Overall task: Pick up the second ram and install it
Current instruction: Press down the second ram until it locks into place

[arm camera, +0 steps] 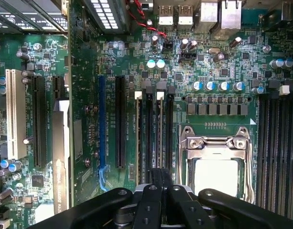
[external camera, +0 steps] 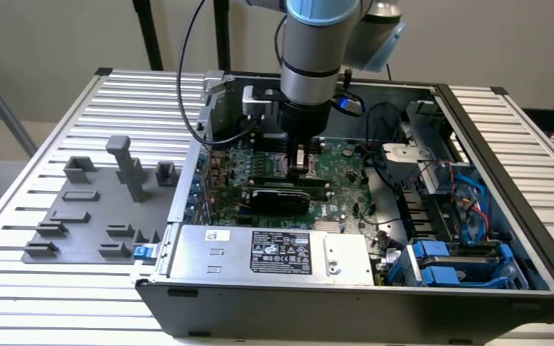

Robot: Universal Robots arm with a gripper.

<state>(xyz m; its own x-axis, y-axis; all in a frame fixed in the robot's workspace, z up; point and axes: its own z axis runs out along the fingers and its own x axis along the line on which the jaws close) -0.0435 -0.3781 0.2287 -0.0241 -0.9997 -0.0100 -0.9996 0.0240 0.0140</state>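
The second ram cannot be picked out with certainty: if the pincer (arm camera: 161,179) carries it, the stick would lie edge-on beneath the tip, in line with the memory slots (arm camera: 149,133) just beside the processor socket (arm camera: 215,162). Whether the pincer is closed on anything cannot be told. In the exterior view the pincer (external camera: 301,169) is low inside the computer case (external camera: 354,310), right over the motherboard (arm camera: 89,71), on the side of the socket where that bank of slots runs. A second bank of slots (arm camera: 275,143) lies on the socket's far side. To do this step well, the stick probably needs to sit parallel to its slot and square to the board. The white latches (arm camera: 138,94) at the slot ends should be swung clear, and the push should go straight down and evenly, since a tilted stick could bind or load the board. As for writing, the power supply (external camera: 267,254), nearer the camera than the socket, bears a white label with marks too small to read. The printing along the slots is likewise illegible. A grey fixture tray (external camera: 84,216) rests on the slatted counter (external camera: 27,288), well apart from the socket and outside the case.
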